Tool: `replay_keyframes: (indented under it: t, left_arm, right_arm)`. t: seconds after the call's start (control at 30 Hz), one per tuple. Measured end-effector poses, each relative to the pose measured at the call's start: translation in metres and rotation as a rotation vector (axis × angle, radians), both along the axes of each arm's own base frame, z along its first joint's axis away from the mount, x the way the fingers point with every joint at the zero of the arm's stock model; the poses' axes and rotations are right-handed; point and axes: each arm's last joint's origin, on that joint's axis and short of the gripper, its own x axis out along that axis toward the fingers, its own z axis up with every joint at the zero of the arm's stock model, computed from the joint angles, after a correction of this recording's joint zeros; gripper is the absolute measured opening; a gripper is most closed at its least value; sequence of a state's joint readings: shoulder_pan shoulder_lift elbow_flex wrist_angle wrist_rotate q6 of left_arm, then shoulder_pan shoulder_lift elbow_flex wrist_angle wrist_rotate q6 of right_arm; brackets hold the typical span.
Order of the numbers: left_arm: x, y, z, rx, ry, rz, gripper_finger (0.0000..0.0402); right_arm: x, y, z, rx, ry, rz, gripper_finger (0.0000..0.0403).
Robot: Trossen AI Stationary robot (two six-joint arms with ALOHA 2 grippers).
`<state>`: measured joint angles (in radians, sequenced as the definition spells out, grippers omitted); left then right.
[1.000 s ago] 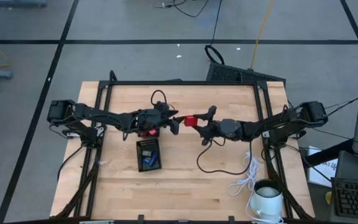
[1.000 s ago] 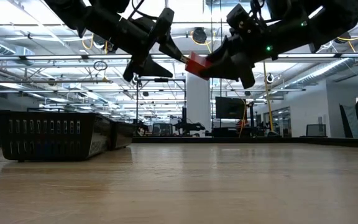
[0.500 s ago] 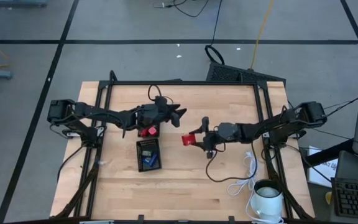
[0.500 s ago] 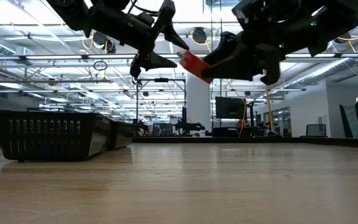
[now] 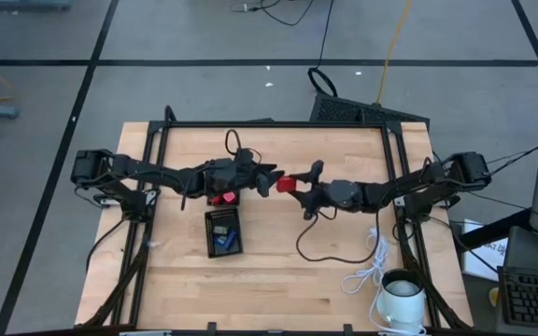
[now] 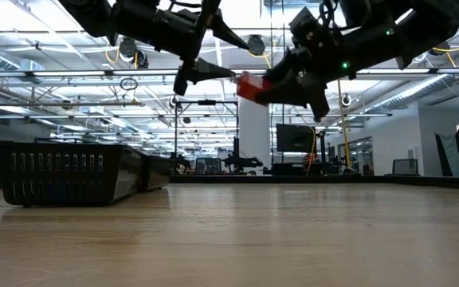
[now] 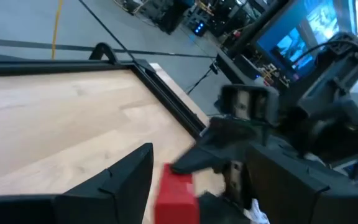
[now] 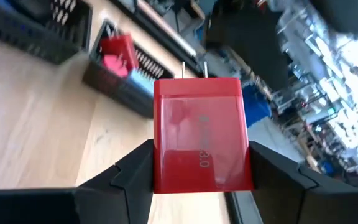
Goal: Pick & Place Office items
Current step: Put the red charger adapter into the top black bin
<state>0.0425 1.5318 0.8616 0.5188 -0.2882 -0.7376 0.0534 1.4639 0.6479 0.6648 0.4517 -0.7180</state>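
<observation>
My right gripper [image 5: 294, 184] is shut on a red block [image 5: 287, 183] with two metal prongs [image 8: 194, 67], high above the table's middle [image 6: 251, 85]. My left gripper [image 5: 271, 177] is open and faces it. Its two fingers end close by the block's free end [image 7: 176, 196]; I cannot tell whether they touch it. A black tray [image 5: 209, 224] with small blue and dark pieces stands on the table nearer the front. A second red piece [image 5: 219, 198] lies in another black tray [image 8: 129, 74] below the left arm. My right gripper pinches the red block by its two opposite side faces [image 8: 157, 155] between its two fingers [image 8: 132, 171], at the end away from the prongs. The fingers come roughly level from the table's right. The block is lifted clear, prongs toward the left gripper.
A white coiled cable [image 5: 372, 266] and a white mug [image 5: 402, 297] sit at the near right corner. A thin black cable [image 5: 330, 250] loops on the table under the right arm. The two black trays show at the left in the low view [image 6: 54, 171].
My right gripper swung with the red block toward the table's near edge, away from the left gripper, then came back toward the far edge. It now holds the block close by the tips of the left gripper's open fingers again. The block stayed in its hold throughout.
</observation>
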Motion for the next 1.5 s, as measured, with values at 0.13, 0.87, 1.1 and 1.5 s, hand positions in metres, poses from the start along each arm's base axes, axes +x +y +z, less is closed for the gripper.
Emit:
replay_keyframes:
  t: [0.13, 0.87, 1.1, 1.5]
  left_arm:
    - [0.000, 0.000, -0.002, 0.005, 0.014, 0.000, 0.0255]
    - [0.022, -0.003, -0.032, 0.012, -0.029, -0.087, 0.0255]
    - [0.022, -0.003, -0.032, 0.014, -0.023, -0.095, 0.0255]
    - [0.022, -0.003, -0.032, 0.014, -0.021, -0.108, 0.0255]
  right_arm:
    - [0.001, 0.004, 0.006, -0.032, -0.050, 0.000, 0.0204]
    - [0.000, 0.001, 0.009, -0.075, -0.062, -0.077, 0.0204]
    - [0.000, 0.001, 0.008, -0.072, -0.060, -0.081, 0.0204]
    - [0.000, 0.001, 0.008, -0.071, -0.060, -0.082, 0.0204]
